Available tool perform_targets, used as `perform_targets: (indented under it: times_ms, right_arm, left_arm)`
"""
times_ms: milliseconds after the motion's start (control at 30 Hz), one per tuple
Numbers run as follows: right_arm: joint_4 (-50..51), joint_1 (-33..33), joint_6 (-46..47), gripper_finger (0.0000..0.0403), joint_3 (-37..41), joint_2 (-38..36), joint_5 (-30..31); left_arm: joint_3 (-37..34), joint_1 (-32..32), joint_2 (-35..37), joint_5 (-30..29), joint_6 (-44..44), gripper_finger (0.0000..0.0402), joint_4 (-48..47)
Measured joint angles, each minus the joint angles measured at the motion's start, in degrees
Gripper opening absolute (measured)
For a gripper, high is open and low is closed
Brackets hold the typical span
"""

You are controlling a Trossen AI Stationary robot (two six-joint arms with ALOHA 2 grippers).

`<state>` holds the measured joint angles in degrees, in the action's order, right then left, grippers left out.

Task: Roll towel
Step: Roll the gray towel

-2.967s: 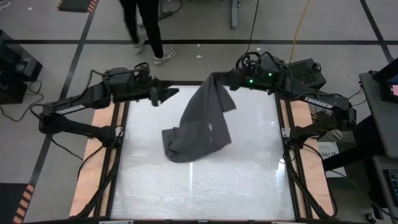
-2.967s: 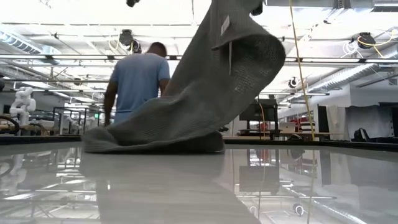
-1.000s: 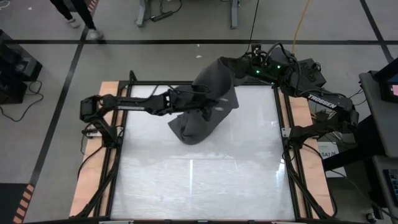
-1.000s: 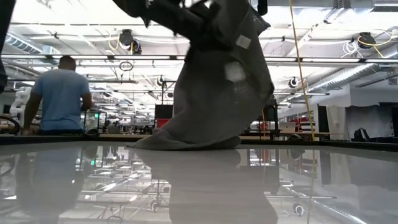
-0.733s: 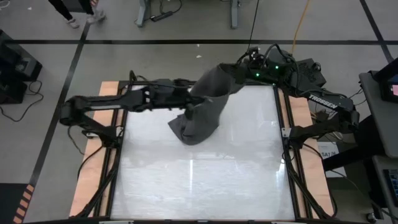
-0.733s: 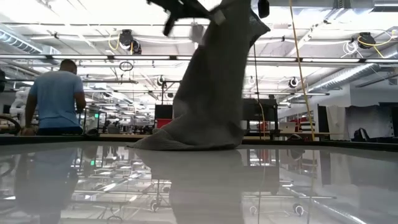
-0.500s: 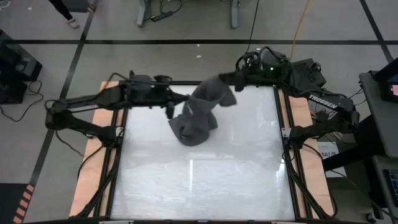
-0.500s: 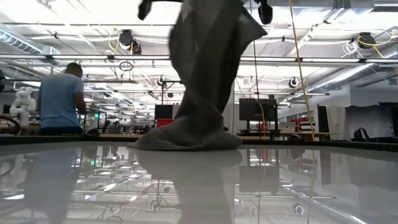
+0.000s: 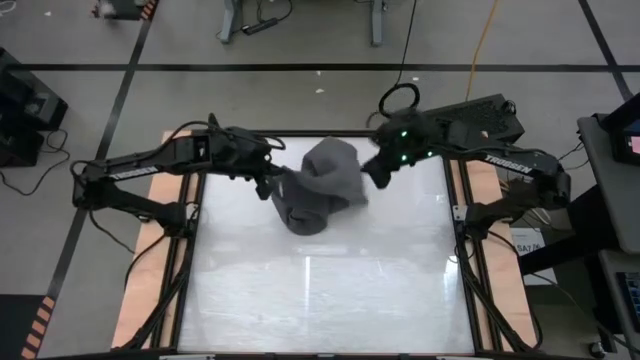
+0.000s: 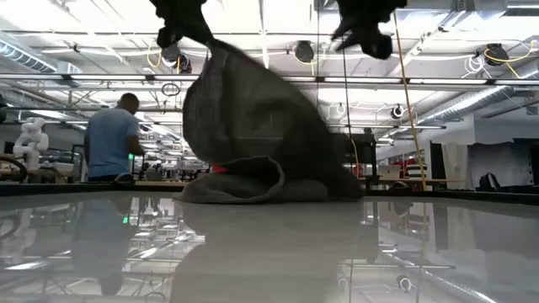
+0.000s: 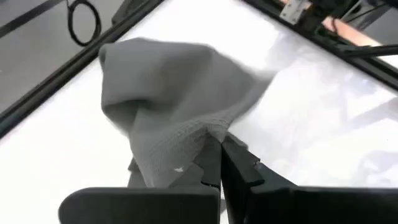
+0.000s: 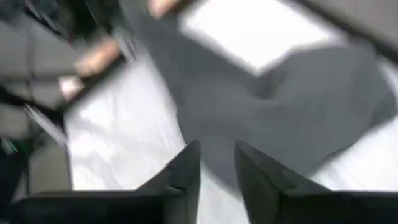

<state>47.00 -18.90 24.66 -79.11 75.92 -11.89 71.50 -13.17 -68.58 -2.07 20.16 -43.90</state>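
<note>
**A:** Where does the dark grey soft cloth towel lie on the glossy white table?

**B:** Bunched in a loose heap on the table's far half, near the middle between the two dark arms. The low view shows its bulk resting on the surface, with one edge drawn up to a peak at the left gripper.

**A:** And that left gripper?

**B:** From above, the left gripper sits at the heap's left edge. Its own wrist camera shows the two dark fingers pressed together, pinching a fold of the grey weave.

**A:** The right gripper?

**B:** The right gripper hangs just beside the heap's right edge, above the table. In its wrist picture the fingers stand slightly apart with nothing between them, the towel lying beyond. The low view shows it clear of the cloth.

**A:** Anyone about?

**B:** A person in a blue shirt stands in the room behind the table.
</note>
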Motion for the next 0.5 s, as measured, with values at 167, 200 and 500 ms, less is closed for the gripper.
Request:
perform_targets:
  times_ms: [167,200,500]
  right_arm:
    - [10.0,4.4,-4.9,0.0167,0.0,3.3,0.4]
    - [11.6,5.6,-6.0,0.0177,0.0,3.7,0.5]
    - [-5.4,12.5,-15.7,0.0210,16.8,1.8,5.7]
  left_arm:
    - [0.0,0.0,-2.0,-0.2,0.3,0.0000,-0.6]
    - [0.0,0.0,-2.2,-0.3,0.4,0.0000,-0.7]
    - [0.0,-0.1,-2.0,-2.7,1.0,0.0000,-0.7]
